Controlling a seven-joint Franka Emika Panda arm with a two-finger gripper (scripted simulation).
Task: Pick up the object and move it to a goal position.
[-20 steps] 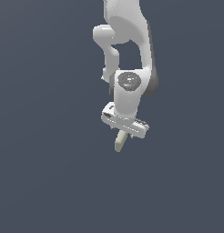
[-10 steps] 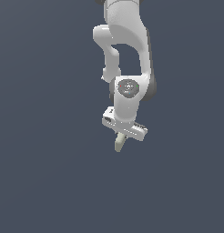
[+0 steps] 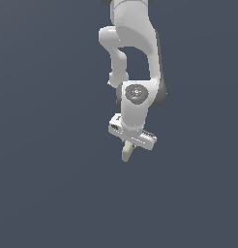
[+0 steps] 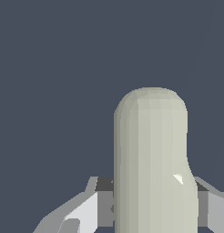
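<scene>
Tool [image 3: 127, 147] clamped on pale capsule-shaped object [image 3: 126, 153].
Hangs from white arm [image 3: 135, 58], rounded end [image 4: 151, 102] protruding past grey fingers [image 4: 82, 211], against plain dark backdrop.

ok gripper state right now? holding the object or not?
Gripper: closed on the pale beige object, which sticks out below the fingers in the exterior view.
</scene>
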